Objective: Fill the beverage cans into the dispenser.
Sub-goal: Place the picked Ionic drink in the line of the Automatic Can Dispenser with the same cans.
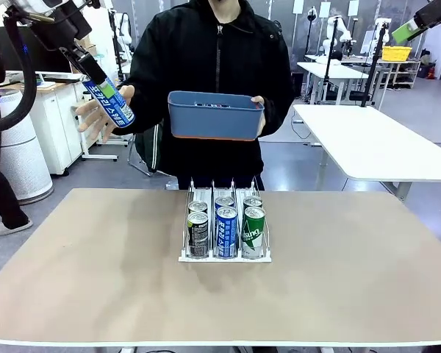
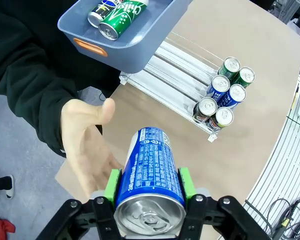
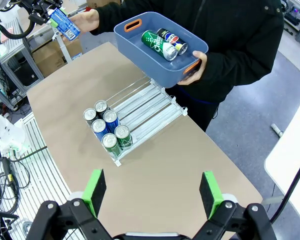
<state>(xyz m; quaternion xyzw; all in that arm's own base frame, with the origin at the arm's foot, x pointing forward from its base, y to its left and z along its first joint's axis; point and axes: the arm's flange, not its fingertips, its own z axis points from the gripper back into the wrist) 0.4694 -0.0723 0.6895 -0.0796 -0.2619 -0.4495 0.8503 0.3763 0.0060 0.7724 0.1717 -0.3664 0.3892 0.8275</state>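
My left gripper [image 1: 95, 77] is raised at the far left, shut on a blue can with white lettering [image 1: 109, 101]; its green pads [image 2: 111, 186] clamp the can's [image 2: 149, 176] sides. A person's open hand [image 2: 87, 145] is just behind and beside that can. The white dispenser [image 1: 185, 256] stands mid-table with several cans [image 1: 226, 229] at its front lip: black-grey, blue and green ones. High above the table, my right gripper [image 3: 152, 192] is open and holds nothing; it looks down on the dispenser [image 3: 150, 102].
The person at the far side holds a dark blue bin [image 1: 214, 118] in the other hand, above the dispenser's back end. A green can [image 3: 157, 44] and a dark can [image 3: 173, 41] lie in that bin [image 3: 140, 47]. Bare tabletop [image 1: 338, 265] surrounds the rack.
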